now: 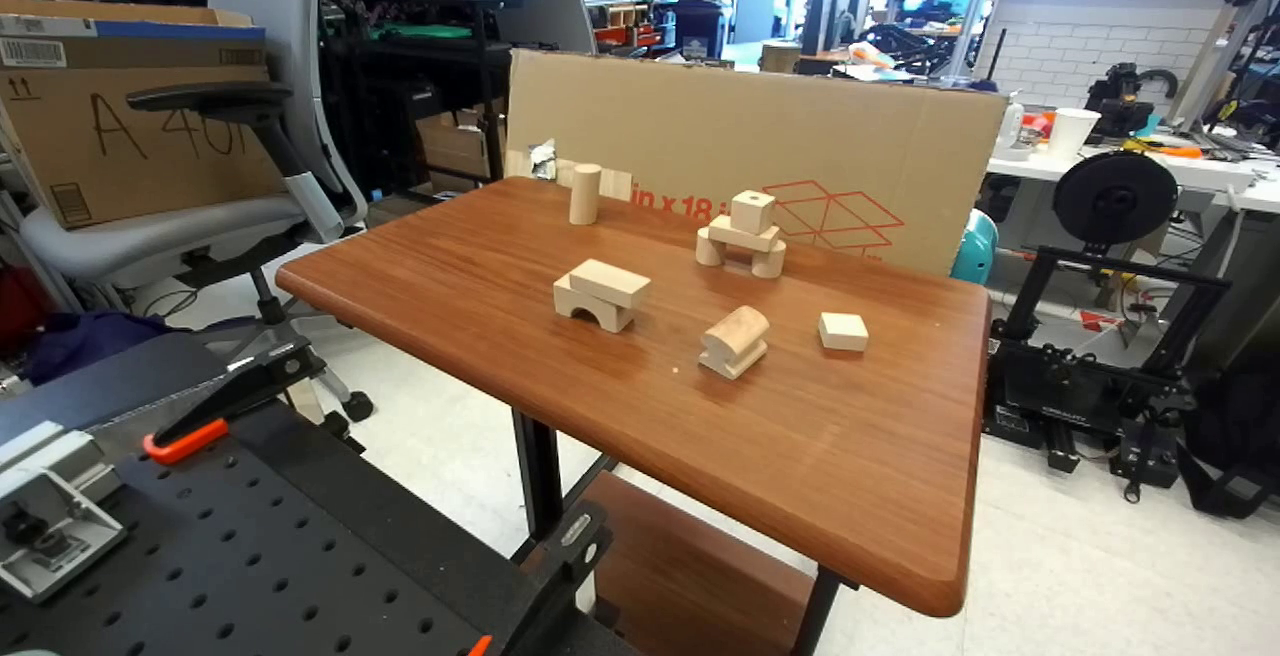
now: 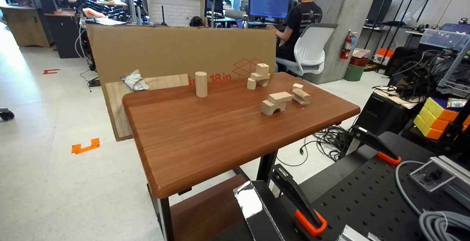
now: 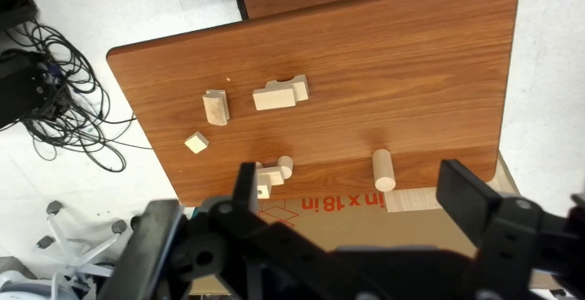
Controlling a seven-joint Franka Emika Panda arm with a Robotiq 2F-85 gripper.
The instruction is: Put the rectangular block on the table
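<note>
The rectangular block, plain light wood, lies flat on the arch block in both exterior views [image 1: 612,282] [image 2: 280,97] and in the wrist view [image 3: 274,98]. It sits slightly askew and sticks out past one end of the arch block [image 1: 564,296], which also shows in the wrist view [image 3: 301,87]. Both are on the reddish-brown table [image 1: 800,456], seen too in an exterior view [image 2: 205,134] and the wrist view [image 3: 411,62]. My gripper [image 3: 349,174] shows only in the wrist view. Its fingers are wide apart with nothing between them, high above the table.
An upright cylinder [image 1: 585,196] stands near the far edge. A stack with a cube [image 1: 752,211] on a plank over short cylinders stands beyond the arch. A rounded-top block [image 1: 736,338] and small block [image 1: 843,332] lie nearby. Cardboard [image 1: 700,116] borders the far edge. A perforated workbench [image 1: 290,536] stands in front.
</note>
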